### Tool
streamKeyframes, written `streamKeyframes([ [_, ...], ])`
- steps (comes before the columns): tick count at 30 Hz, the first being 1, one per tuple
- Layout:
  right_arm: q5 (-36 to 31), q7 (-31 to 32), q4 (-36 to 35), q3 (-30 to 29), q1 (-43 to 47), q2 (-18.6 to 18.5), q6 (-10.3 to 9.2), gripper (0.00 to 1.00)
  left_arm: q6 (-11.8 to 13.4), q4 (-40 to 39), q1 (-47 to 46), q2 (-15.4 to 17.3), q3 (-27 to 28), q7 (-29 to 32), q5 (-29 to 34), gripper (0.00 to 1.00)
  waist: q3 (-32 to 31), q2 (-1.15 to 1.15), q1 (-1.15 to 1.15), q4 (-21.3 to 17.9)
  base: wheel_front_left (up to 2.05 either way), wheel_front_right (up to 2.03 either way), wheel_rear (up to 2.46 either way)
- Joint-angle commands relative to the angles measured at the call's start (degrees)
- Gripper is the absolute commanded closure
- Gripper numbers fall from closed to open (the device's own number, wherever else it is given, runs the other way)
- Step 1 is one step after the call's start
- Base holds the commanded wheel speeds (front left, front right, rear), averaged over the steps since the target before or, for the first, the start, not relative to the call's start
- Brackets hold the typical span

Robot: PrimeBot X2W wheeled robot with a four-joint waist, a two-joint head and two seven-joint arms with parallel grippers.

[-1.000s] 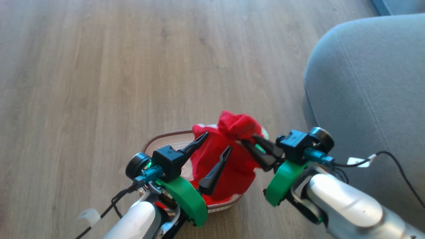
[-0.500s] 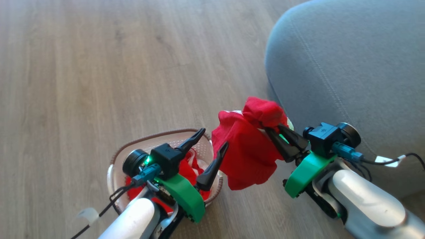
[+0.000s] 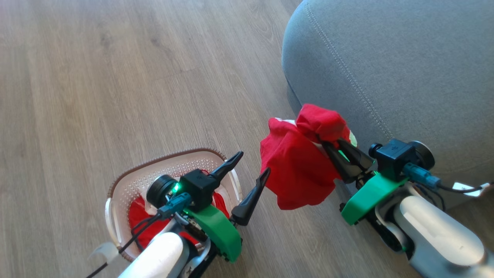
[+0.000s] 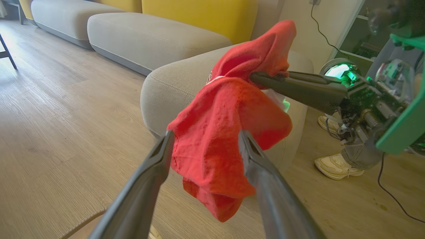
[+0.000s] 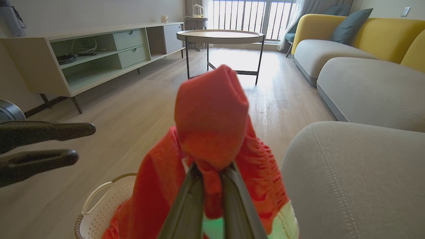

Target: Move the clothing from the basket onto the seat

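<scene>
The right gripper (image 3: 332, 143) has its jaws closed tight on a bunched fold of one red garment (image 3: 297, 173). The garment hangs free to the right of the basket (image 3: 127, 181), clear of its rim and off the floor (image 3: 96, 77). The left gripper (image 3: 253, 162) has its jaws spread wide and holds nothing. It is above the basket's right end, fingertips just beside the garment; contact cannot be judged. More red clothing (image 3: 136, 216) lies inside the basket. The seat (image 3: 386, 58) stands right of and beyond the basket.
</scene>
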Motion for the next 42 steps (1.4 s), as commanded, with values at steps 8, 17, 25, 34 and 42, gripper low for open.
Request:
streamKeyframes([
  [8,-0.88,-0.28,-2.69,-2.52,0.94,-0.71,0.4,1.0,0.55,-3.09,-3.7,0.74,1.16,0.13,0.6,0.0,1.79,0.0,0.0,-0.46,0.0,0.0,0.0],
  [17,-0.31,-0.28,-3.04,-7.62,0.19,1.01,0.4,1.0,0.68,-4.69,-6.53,1.6,0.67,1.72,2.07,0.0,8.48,0.0,0.0,-0.7,0.0,0.0,0.0],
  [25,-1.12,-0.28,-2.86,-17.09,-6.11,3.33,0.4,1.0,0.33,-6.92,-12.31,3.08,0.79,5.05,4.3,0.0,19.3,0.0,0.0,-0.65,0.0,0.0,0.0],
  [34,-0.65,-0.28,2.71,-27.63,-18.48,2.23,0.4,1.0,-0.04,-8.15,-21.6,3.07,1.39,7.82,7.26,0.0,32.15,0.0,0.0,0.65,0.0,0.0,0.0],
  [42,3.25,-0.28,12.86,-37.21,-33.47,0.24,0.4,1.0,-0.31,-8.35,-25.94,4.03,1.57,8.94,9.02,0.0,38.46,0.0,0.0,0.93,0.0,0.0,0.0],
])
